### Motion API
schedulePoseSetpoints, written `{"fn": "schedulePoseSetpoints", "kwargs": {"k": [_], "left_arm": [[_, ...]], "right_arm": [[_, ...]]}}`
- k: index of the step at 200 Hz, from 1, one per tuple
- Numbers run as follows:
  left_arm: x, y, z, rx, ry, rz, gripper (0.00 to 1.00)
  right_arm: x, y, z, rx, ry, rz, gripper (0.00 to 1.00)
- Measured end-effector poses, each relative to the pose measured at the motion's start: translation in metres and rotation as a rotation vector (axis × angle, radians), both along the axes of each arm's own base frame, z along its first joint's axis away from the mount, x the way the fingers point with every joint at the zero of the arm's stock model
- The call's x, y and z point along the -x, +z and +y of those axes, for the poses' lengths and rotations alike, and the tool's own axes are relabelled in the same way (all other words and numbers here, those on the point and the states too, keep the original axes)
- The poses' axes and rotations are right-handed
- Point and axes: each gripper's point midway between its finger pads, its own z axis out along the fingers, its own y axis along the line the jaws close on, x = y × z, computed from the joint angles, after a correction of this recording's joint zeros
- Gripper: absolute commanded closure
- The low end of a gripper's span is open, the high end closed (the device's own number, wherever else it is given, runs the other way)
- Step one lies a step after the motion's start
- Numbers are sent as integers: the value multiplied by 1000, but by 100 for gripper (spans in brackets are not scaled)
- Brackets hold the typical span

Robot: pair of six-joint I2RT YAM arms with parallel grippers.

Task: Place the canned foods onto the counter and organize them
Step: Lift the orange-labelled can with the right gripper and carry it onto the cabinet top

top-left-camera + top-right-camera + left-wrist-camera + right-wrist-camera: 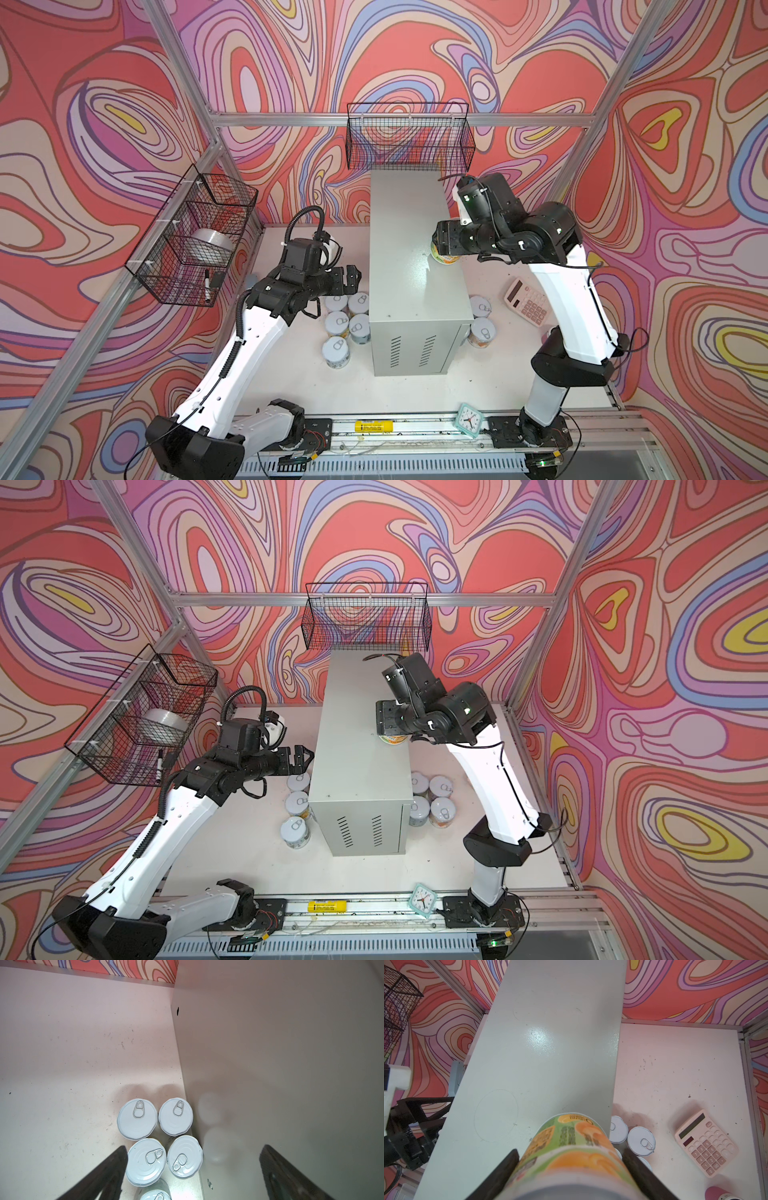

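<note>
The counter (pixel 405 257) (pixel 357 729) is a tall grey box in mid-table. My right gripper (pixel 442 245) (pixel 570 1153) is shut on a can with a green and orange label (pixel 445 258) (pixel 571 1147), held at the right edge of the counter's top (pixel 542 1053). Whether the can touches the top I cannot tell. My left gripper (pixel 351 278) (pixel 194 1148) stands open and empty above several cans (pixel 337 324) (pixel 137 1119) grouped on the table against the counter's left side (pixel 270 1064). More cans (pixel 441 787) (pixel 641 1144) stand by its right side.
A pink calculator (pixel 527 306) (pixel 705 1142) lies right of the cans, with a small pink cylinder (pixel 716 1193) close by. A mint clock (pixel 469 419) and a yellow cylinder (pixel 374 427) sit on the front rail. Wire baskets hang behind the counter (pixel 409 137) and on the left wall (pixel 195 237).
</note>
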Motion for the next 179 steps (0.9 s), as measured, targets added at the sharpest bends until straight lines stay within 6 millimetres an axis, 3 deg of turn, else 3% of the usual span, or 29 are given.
{"fn": "schedulePoseSetpoints", "kwargs": {"k": [11,49,67,119,179], "left_arm": [[0,0,0,-1,-1,1,0],[1,0,-1,4,-7,3,0],[1,0,-1,5,-9,4,0],[-1,-6,-3,2,-11,21,0],[-3,-8,-3,3,-12,27,0]], "right_arm": [[-4,-1,4,-2,4,-5,98],[-8,0,8,-7,8,-15,40],[-9,0,10,-10,16,-16,22],[-17,8,21,-44,41,-55,4],[-24,22,27,-79,53,-119,6]]}}
